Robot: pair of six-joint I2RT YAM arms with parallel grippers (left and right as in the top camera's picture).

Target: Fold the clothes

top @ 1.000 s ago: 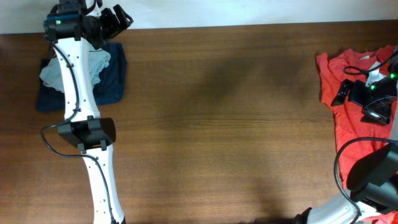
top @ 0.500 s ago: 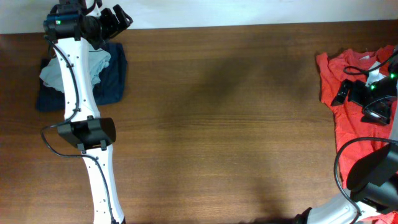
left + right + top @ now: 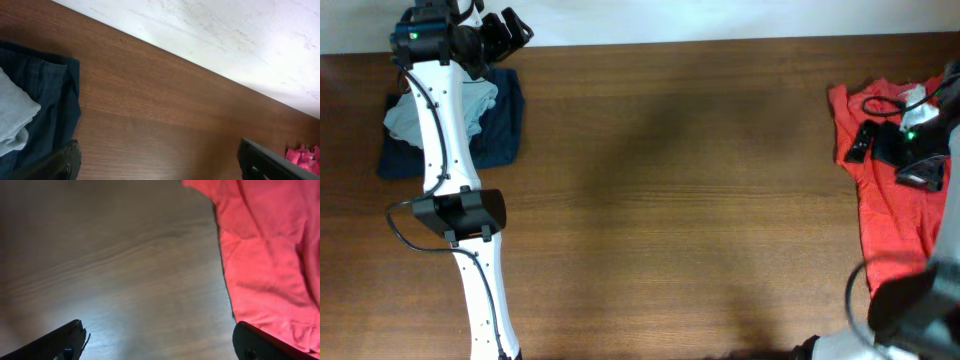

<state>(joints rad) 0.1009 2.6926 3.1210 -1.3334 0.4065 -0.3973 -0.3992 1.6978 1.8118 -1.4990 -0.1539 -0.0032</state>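
The clothes lie in two places. At the far left, a pale grey-blue piece (image 3: pixel 470 105) rests on a folded dark navy piece (image 3: pixel 500 130); both also show in the left wrist view, the navy piece (image 3: pixel 47 95) beside the grey-blue piece (image 3: pixel 12 117). A red-orange T-shirt (image 3: pixel 890 220) sprawls at the right edge and fills the right of the right wrist view (image 3: pixel 270 245). My left gripper (image 3: pixel 508 30) (image 3: pixel 162 170) hangs open over bare wood just behind the pile. My right gripper (image 3: pixel 888 162) (image 3: pixel 162 347) is open above the red shirt's left edge, holding nothing.
The brown wooden table (image 3: pixel 680 200) stretches between the two heaps. A pale wall (image 3: pixel 225 35) runs behind the back edge. My left arm (image 3: pixel 460 210) reaches from the front left up across the pile.
The right gripper has shifted slightly left and toward the back over the red shirt, and its arm is about where it was. The left arm is still.
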